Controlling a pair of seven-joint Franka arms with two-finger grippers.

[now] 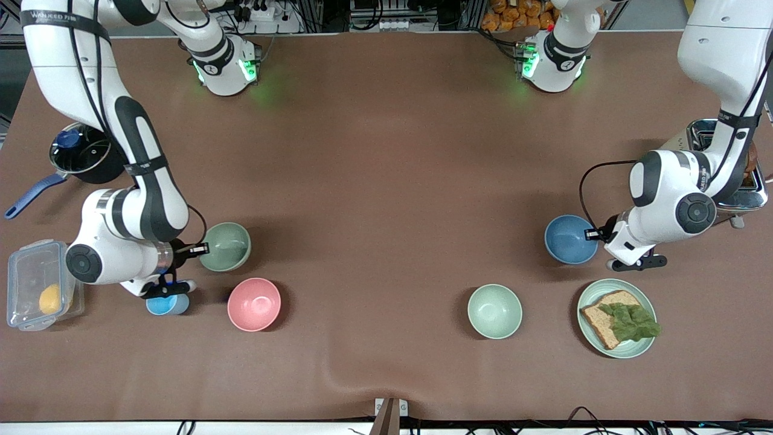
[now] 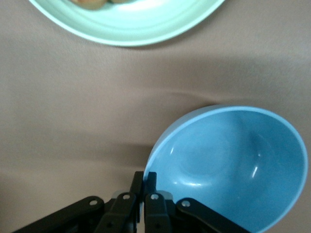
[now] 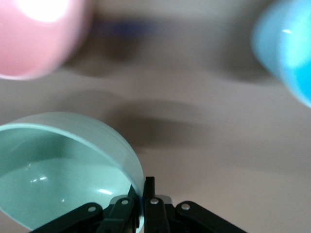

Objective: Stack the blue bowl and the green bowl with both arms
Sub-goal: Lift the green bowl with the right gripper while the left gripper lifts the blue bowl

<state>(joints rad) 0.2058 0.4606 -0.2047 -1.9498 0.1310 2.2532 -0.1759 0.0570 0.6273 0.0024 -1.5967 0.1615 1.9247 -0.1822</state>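
Note:
The blue bowl [image 1: 570,239] is at the left arm's end of the table. My left gripper [image 1: 595,234] is shut on its rim, one finger inside and one outside. In the left wrist view the blue bowl [image 2: 233,165] is tilted in my left gripper [image 2: 145,182]. The sage green bowl [image 1: 226,246] is at the right arm's end. My right gripper [image 1: 202,248] is shut on its rim. In the right wrist view the green bowl [image 3: 63,170] is tilted in my right gripper [image 3: 143,187].
A pink bowl [image 1: 254,304] and a small sky-blue cup [image 1: 167,304] lie nearer the camera than the green bowl. A mint-green bowl [image 1: 494,311] and a plate with bread [image 1: 617,318] lie nearer than the blue bowl. A toaster [image 1: 724,163], a pot [image 1: 81,152] and a plastic box [image 1: 37,284] stand at the table's ends.

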